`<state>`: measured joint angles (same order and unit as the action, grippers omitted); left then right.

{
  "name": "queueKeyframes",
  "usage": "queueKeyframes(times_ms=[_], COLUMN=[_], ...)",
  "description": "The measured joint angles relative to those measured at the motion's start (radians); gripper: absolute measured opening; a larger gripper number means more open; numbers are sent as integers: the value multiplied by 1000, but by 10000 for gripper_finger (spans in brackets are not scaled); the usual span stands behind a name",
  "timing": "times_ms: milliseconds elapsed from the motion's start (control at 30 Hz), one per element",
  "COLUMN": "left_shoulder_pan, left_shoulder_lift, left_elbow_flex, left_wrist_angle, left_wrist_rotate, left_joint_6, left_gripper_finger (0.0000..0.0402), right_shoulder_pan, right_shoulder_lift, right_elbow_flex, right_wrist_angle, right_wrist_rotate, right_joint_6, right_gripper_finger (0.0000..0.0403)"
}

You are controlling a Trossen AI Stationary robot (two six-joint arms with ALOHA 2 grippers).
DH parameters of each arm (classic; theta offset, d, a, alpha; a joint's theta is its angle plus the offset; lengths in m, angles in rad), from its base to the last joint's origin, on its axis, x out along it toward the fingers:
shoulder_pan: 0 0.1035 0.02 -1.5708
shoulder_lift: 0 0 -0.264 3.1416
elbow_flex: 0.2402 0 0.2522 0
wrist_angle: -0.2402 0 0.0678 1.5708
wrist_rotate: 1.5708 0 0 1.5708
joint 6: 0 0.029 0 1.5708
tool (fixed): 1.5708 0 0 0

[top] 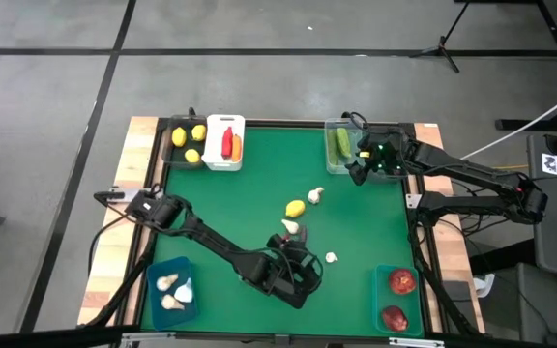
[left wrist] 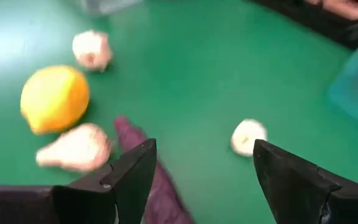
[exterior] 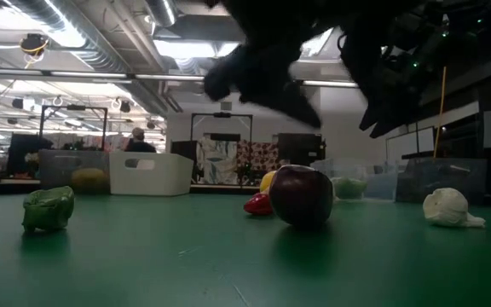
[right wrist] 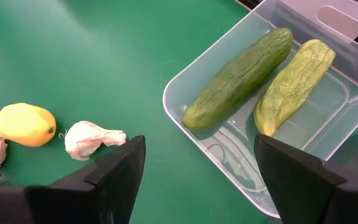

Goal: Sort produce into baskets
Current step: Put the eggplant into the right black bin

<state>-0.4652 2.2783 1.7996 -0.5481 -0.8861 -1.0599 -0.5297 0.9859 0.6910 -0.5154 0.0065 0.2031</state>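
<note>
With its fingers spread and holding nothing, the left gripper [left wrist: 197, 180] hovers over a purple eggplant [left wrist: 151, 180] just beside the loose lemon [top: 295, 207], garlic bulbs [left wrist: 248, 135] near it, while the right gripper [right wrist: 197, 180], also spread, hangs by the clear bin [top: 336, 159] holding two cucumbers [right wrist: 238, 78].

Workshop hall; ceiling ducts [exterior: 66, 34], concrete floor [top: 46, 116]

Loose on green surface [top: 249, 208]: one lemon [top: 295, 208], three garlic bulbs [top: 315, 195], one purple eggplant [left wrist: 157, 180]. Binned: two cucumbers [right wrist: 239, 78] in clear basket [right wrist: 229, 155]; three lemons [top: 179, 136]; chili and carrot in white basket [top: 213, 145].
</note>
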Motion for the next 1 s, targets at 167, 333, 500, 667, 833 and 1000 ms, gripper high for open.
queueKeyframes(times_ms=[167,333,500,667,833,1000], left_shoulder_pan=[6,21,29,27,25,29], left_shoulder_lift=[34,78,86,100,93,82], left_elbow_flex=[-1,-1,-5,-10,-9,-9], left_wrist_angle=[-38,-52,-53,-40,-49,-49], left_wrist_rotate=[48,126,165,238,278,279], left_joint_6=[-80,-126,-147,-170,-167,-116], left_gripper_finger=[263,263,261,221,155,129], right_shoulder_pan=[0,0,0,-1,-1,-1], right_shoulder_lift=[0,0,0,0,0,0], right_elbow_flex=[0,0,-1,-1,-1,-1], right_wrist_angle=[0,-4,-7,-7,-7,-7], right_wrist_rotate=[0,0,0,0,0,0], right_joint_6=[0,0,0,-2,-21,-25], right_gripper_finger=[301,301,301,301,301,301])
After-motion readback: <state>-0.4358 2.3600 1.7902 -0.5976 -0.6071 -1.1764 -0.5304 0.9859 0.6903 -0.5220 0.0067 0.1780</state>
